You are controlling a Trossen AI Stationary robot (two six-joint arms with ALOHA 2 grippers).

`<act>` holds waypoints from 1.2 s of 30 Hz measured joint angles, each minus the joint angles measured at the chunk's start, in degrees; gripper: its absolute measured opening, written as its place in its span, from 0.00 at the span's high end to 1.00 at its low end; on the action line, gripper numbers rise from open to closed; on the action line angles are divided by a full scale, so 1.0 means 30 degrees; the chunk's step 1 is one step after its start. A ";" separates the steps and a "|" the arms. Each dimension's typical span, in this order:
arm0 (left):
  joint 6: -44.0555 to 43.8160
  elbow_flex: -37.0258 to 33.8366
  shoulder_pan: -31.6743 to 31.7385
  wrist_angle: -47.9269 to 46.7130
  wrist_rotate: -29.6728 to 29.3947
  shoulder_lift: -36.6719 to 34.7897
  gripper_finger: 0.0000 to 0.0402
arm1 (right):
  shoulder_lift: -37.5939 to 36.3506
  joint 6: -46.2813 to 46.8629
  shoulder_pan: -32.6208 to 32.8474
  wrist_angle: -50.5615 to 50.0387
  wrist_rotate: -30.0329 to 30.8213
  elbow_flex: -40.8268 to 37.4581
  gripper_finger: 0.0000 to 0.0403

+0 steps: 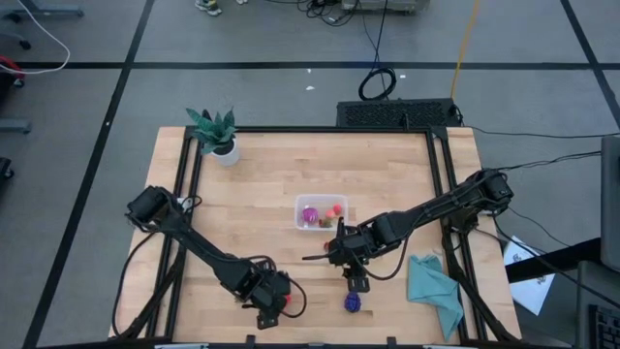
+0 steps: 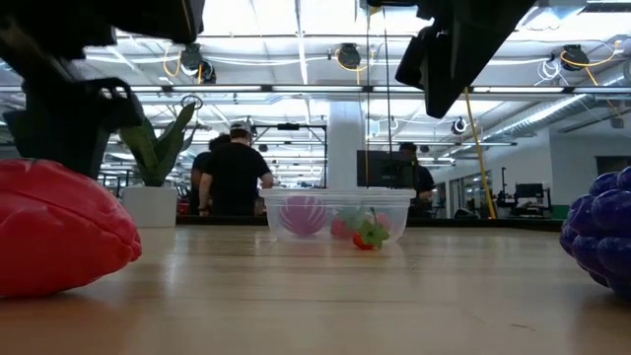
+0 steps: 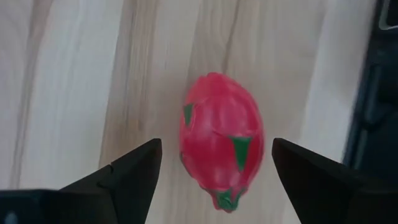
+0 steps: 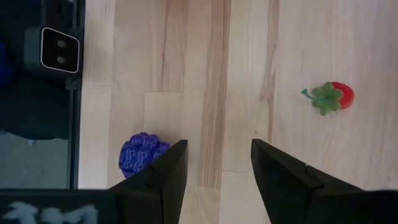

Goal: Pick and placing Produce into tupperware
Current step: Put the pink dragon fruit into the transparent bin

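In the high view the left gripper [image 1: 271, 302] hides most of the red fruit [image 3: 221, 146]. It hangs low at the front edge, fingers wide open, the fruit between them, untouched. The right gripper [image 1: 346, 254] – part open, empty – hovers between tupperware [image 1: 302, 202] and purple cluster [image 1: 353, 302].

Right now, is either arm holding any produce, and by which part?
Nothing is held. The left gripper has open fingers either side of the big red fruit without touching it; the right gripper is empty above bare table.
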 joint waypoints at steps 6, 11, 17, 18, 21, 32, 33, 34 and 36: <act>0.0521 0.0000 0.0265 0.0107 0.0703 0.0829 0.22 | 0.0000 0.0000 0.0000 0.0234 -0.0004 0.0000 0.58; 0.1105 0.0000 0.0469 0.0372 0.0720 0.0845 0.22 | 0.0000 0.0000 0.0000 0.0487 -0.0004 0.0000 0.58; 0.1171 0.0000 0.0590 0.0443 0.1041 0.0845 0.22 | 0.0000 0.0000 0.0000 0.0487 -0.0004 0.0000 0.58; 0.1174 0.0000 0.0590 0.0456 0.1045 0.0845 0.22 | 0.0000 0.0000 0.0000 0.0490 -0.0004 0.0000 0.58; 0.1180 0.0000 0.0590 0.0476 0.1048 0.0845 0.22 | 0.0000 0.0000 0.0000 0.0489 -0.0005 0.0000 0.58; 0.1340 0.0000 0.0590 0.0541 0.1026 0.0845 0.24 | 0.0000 0.0000 0.0000 0.0495 -0.0009 0.0000 0.58; 0.1406 0.0000 0.0590 0.0645 0.1026 0.0845 0.26 | 0.0000 0.0000 0.0000 0.0495 -0.0011 0.0000 0.58; 0.1462 0.0000 0.0590 0.0805 0.1026 0.0845 0.28 | 0.0000 0.0000 0.0000 0.0495 -0.0009 0.0000 0.58; 0.1661 0.0000 0.0590 0.1158 0.1026 0.0845 0.32 | 0.0000 0.0000 0.0000 0.0495 -0.0011 0.0000 0.58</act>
